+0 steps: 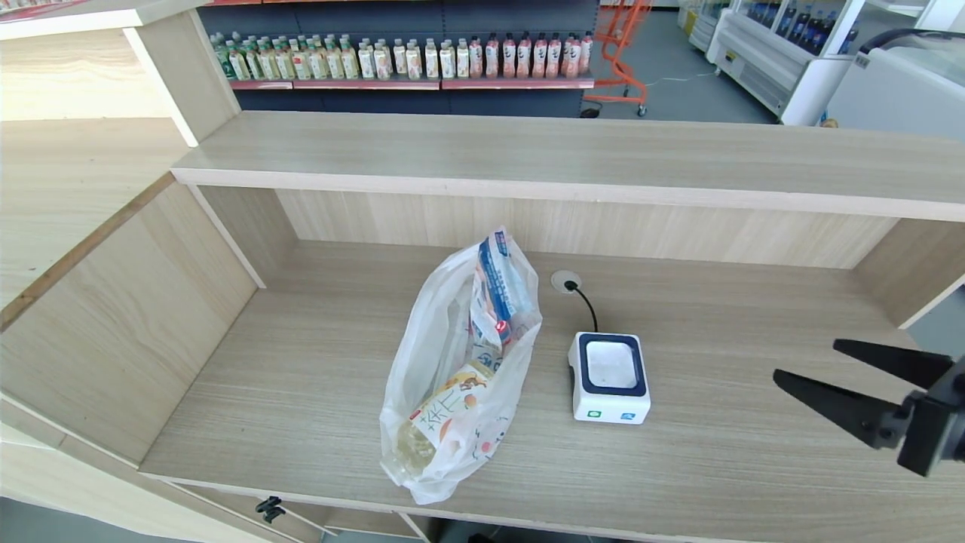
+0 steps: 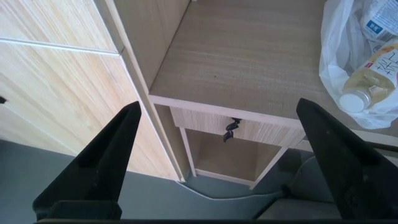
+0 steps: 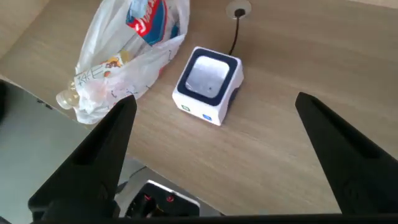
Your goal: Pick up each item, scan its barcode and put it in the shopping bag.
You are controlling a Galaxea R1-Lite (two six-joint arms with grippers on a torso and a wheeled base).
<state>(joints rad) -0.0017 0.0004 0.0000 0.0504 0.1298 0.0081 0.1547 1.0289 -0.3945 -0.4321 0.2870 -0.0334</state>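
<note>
Right end effector [image 1: 807, 360], spread and empty, hovers at the head frame's lower right; left end effector [image 2: 217, 106] is likewise spread. Mid-frame on the bench [image 1: 716, 467], the shopping bag [image 1: 422, 362] beside the barcode scanner [image 1: 609, 375] holds a bottle [image 1: 441, 411] and packet [image 1: 497, 286]. Bagging looks finished; next, check for any remaining item.

Shop: checkout counter [image 1: 528, 151], drink shelves [image 1: 399, 60], fridges [image 1: 784, 53].
</note>
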